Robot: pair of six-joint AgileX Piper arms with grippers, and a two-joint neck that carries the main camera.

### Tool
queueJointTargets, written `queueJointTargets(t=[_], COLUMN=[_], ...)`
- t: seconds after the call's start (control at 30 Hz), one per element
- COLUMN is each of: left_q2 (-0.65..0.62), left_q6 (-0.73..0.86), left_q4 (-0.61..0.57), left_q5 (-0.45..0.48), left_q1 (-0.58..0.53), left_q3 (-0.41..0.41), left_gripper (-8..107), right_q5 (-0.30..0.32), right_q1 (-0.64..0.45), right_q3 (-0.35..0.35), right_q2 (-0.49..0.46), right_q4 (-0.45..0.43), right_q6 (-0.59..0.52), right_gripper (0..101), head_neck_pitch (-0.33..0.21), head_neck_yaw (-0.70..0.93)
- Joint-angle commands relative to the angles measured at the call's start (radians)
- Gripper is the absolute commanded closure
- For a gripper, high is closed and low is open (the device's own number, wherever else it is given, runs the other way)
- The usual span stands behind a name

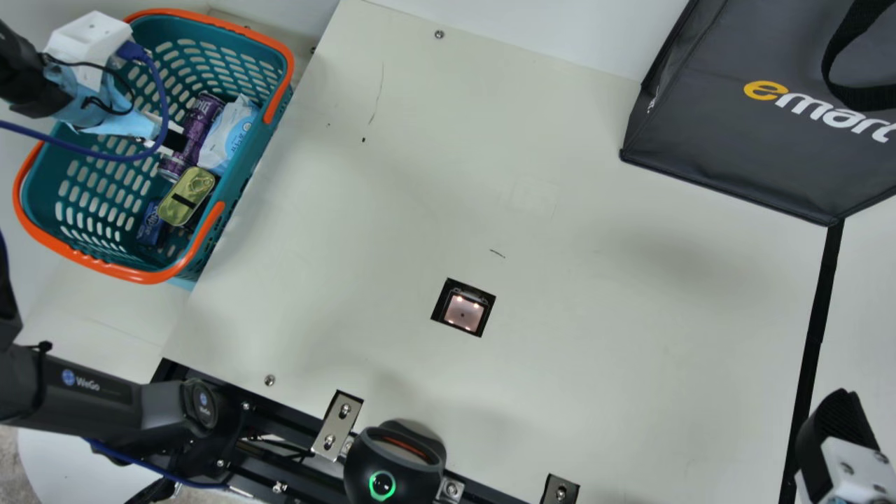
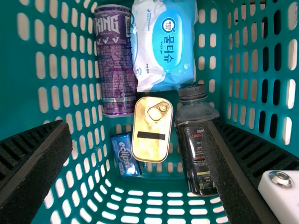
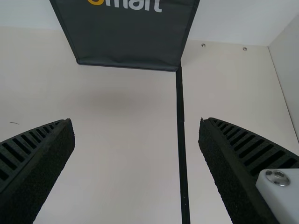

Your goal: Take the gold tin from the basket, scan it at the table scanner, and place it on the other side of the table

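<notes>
My left gripper (image 2: 137, 125) gapes wide and empty; in the main view, the gold tin (image 1: 193, 187) lies at its six o'clock in the basket (image 1: 143, 277), the table scanner (image 1: 465, 315) at four. I judge this the pick: lower, then pinch the gold tin without catching the bottle (image 2: 195, 151). My right gripper (image 3: 136, 121), spread and empty, is above the worktop (image 3: 126, 154).

You have a purple drinks can (image 2: 114, 60) lying lengthwise alongside a white-and-blue pack of wet wipes (image 2: 166, 37). Near one end of the wipes you see the dark cap of a clear bottle (image 2: 194, 154) with black contents, and a small blue packet (image 2: 125, 154) is near one end of the can. In your main view, a black bag (image 1: 700, 140) has a black strap handle (image 1: 868, 99), and a strip of black tape (image 1: 815, 329) runs away from its corner.
</notes>
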Motion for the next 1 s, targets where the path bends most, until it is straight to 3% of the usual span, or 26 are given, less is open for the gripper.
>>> queueJointTargets(t=[0.0,0.5,0.97], left_q2=[0.009,0.083,0.182], left_q6=[0.002,0.169,0.25], left_q4=[0.005,-0.032,-0.093], left_q5=[-0.008,-0.042,-0.003], left_q1=[-0.001,-0.007,-0.015], left_q3=[0.006,0.02,-0.037], left_gripper=[9,9,9], right_q5=[0.0,0.0,0.0], right_q1=[0.0,0.0,0.0], right_q3=[0.0,0.0,0.0], right_q2=[0.0,0.0,0.0], right_q4=[0.0,0.0,0.0], right_q6=[0.0,0.0,0.0], right_gripper=[6,6,6], head_neck_pitch=[-0.029,-0.029,-0.029], head_neck_yaw=[0.004,0.004,0.004])
